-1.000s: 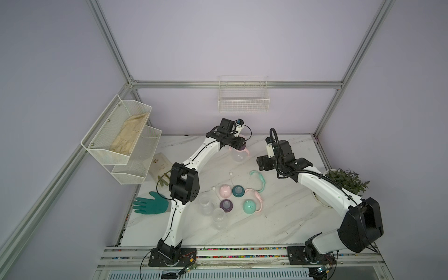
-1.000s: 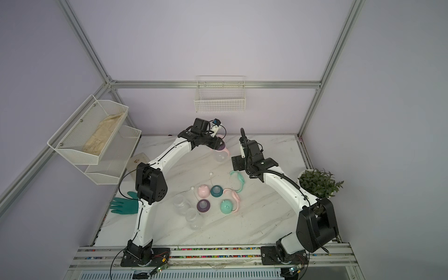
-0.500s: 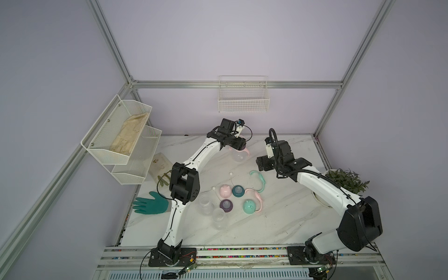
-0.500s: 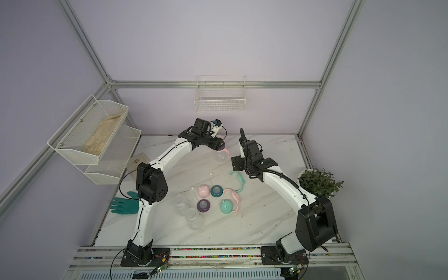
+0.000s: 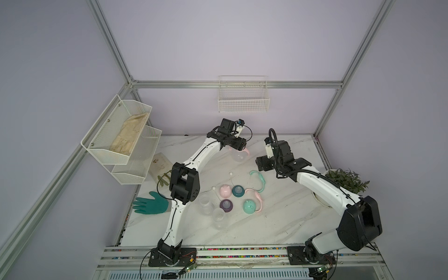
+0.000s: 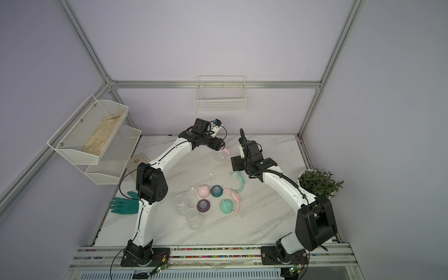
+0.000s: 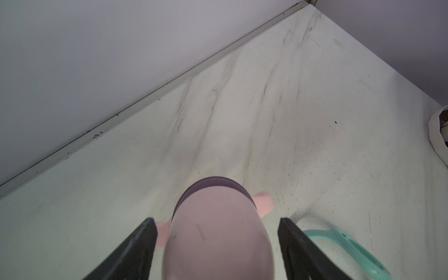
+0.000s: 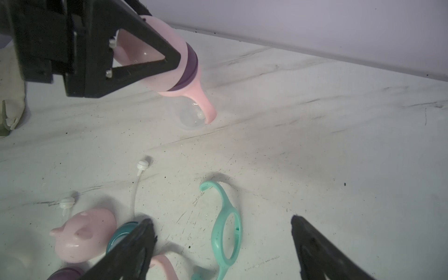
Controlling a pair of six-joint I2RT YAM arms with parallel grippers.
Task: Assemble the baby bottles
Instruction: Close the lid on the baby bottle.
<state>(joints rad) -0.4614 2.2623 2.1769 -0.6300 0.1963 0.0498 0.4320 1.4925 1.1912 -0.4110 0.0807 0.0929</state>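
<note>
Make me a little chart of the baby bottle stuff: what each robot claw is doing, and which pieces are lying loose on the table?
Left gripper: open, straddling the pink dome cap on the put-together clear plastic bottle
Right gripper: open, empty, near the mint two-handled ring
Loose bodies: two clear plastic bottle bodies
Loose caps: pink eared dome, mint eared dome
Loose collars: teal collar, purple collar
Other loose bits: pink two-handled ring, two thin straws
Aside: green rubber glove

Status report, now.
Left gripper open around pink cap of assembled bottle. Right gripper open, empty, near mint handle ring. Nothing blocking.
</note>
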